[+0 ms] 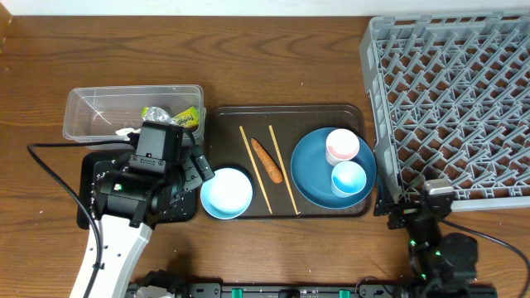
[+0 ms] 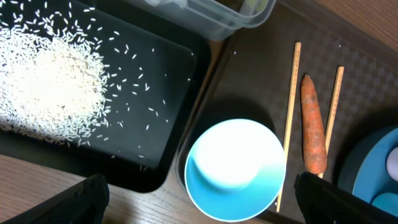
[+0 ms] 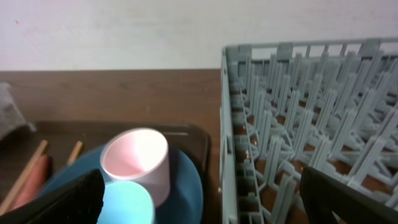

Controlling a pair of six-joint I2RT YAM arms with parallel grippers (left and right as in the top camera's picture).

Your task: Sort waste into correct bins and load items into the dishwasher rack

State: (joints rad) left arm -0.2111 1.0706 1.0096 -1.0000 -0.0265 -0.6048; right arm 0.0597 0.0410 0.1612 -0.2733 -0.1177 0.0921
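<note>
2 arms: left fingers (image 2: 81,202) open, pointing down over the bowl (image 2: 235,169); right fingers (image 3: 56,202) open, level beside the rack (image 3: 280,143).

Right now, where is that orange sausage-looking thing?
In the overhead view the orange sausage piece lies on the brown tray, mid-table, between the two chopsticks, with the pale blue bowl to its left and the blue plate to its right.

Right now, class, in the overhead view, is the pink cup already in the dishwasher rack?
No, the pink cup stands on the blue plate, outside the dishwasher rack.
</note>
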